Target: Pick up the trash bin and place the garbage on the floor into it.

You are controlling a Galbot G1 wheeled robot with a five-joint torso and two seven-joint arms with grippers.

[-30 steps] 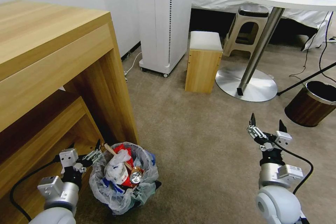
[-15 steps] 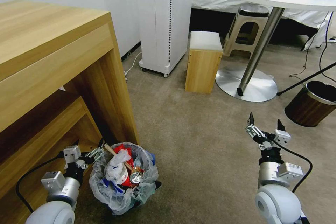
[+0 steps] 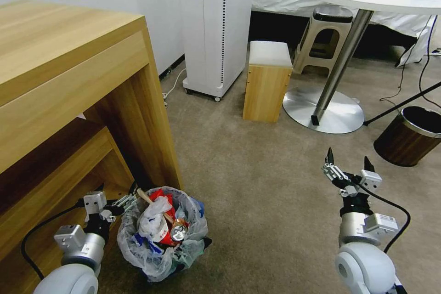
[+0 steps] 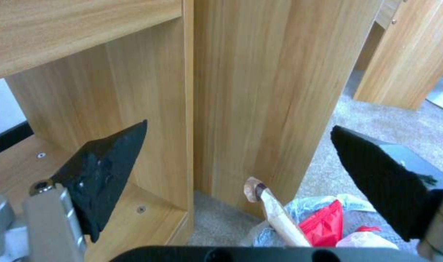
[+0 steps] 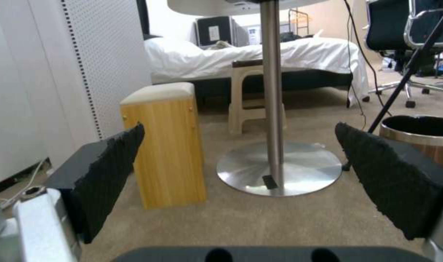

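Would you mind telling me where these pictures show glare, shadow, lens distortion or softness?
Head view: straight edges bow toward the frame borders, as on the wooden desk; the metal table base gleams; shadow sits under the desk beside the trash bin. Left wrist view: soft throughout, the wooden stick blurred. Right wrist view: the same base carries a bright sheen.

Bright even indoor light, soft blurry wrist views

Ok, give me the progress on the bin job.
Done, by the look of it: the bin stands on the carpet by the desk, packed with garbage; no litter shows on the visible carpet. In hand: nothing. The left gripper is open beside the bin's rim; the right gripper is open above bare carpet. Left: nothing visible.
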